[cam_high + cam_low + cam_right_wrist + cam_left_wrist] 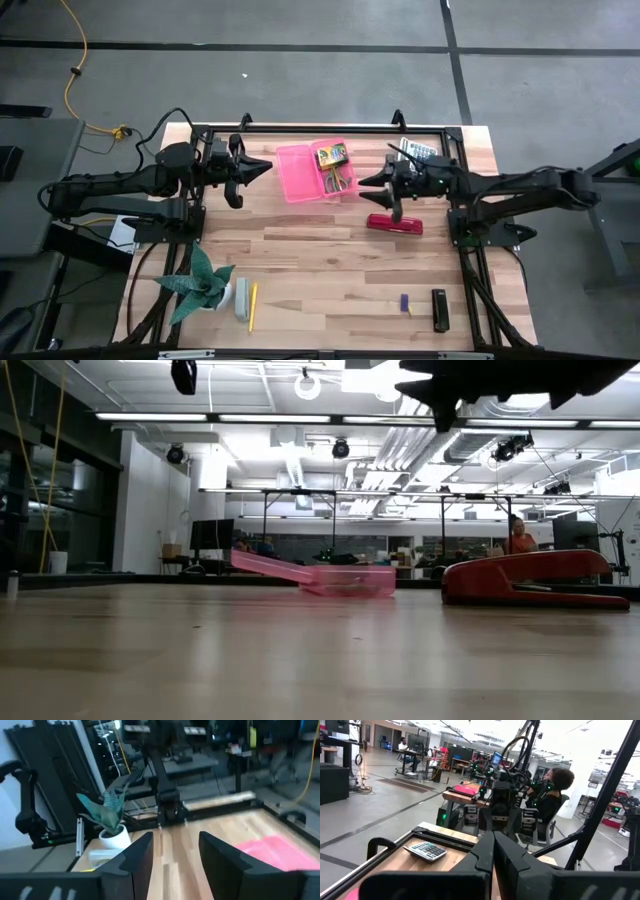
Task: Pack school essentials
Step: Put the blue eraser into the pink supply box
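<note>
Mid-packing: pink case holds crayon box. My R gripper jaws apart, empty; L unclear. Next: grab red stapler.

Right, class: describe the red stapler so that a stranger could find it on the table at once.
Start at the open pink plastic box near the wooden table's far edge. Just beside it, below the right gripper, lies the long, low red stapler. It is the only red thing there, and flatter than the box.

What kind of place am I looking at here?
Probably a large robotics lab or workshop: a wooden table with two robot arms, exposed ceiling ducts, more workbenches, and a person seated behind.
</note>
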Available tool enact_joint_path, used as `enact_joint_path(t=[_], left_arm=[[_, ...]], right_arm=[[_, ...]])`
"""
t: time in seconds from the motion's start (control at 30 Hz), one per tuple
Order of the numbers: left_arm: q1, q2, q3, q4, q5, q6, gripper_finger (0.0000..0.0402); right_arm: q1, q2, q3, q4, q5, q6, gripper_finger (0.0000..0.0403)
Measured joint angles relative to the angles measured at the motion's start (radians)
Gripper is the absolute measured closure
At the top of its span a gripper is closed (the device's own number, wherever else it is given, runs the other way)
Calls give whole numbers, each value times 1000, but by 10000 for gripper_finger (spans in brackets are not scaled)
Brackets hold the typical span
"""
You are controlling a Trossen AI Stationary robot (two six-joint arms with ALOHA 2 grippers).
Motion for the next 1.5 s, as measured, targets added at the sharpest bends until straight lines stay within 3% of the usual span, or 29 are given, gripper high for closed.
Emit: enact_joint_path(t=[0.67, 0.8, 1.03, 1.17, 1.33, 1.5], left_arm=[[-1, 0, 0, 0, 17, 0, 401], [-1, 0, 0, 0, 16, -2, 401], [0, 0, 0, 0, 15, -2, 401], [0, 0, 0, -2, 13, -14, 401], [0, 0, 0, -24, 13, -24, 402], [0, 0, 0, -42, 14, -20, 402]], right_arm=[[22, -42, -1, 24, 45, 20, 254], [28, -42, 19, -19, 49, 246, 254], [200, -40, 149, -608, 26, 539, 254], [355, -40, 163, -796, 27, 870, 254], [578, -40, 117, -864, 65, 1326, 254], [785, 5, 102, -832, 258, 1646, 254]])
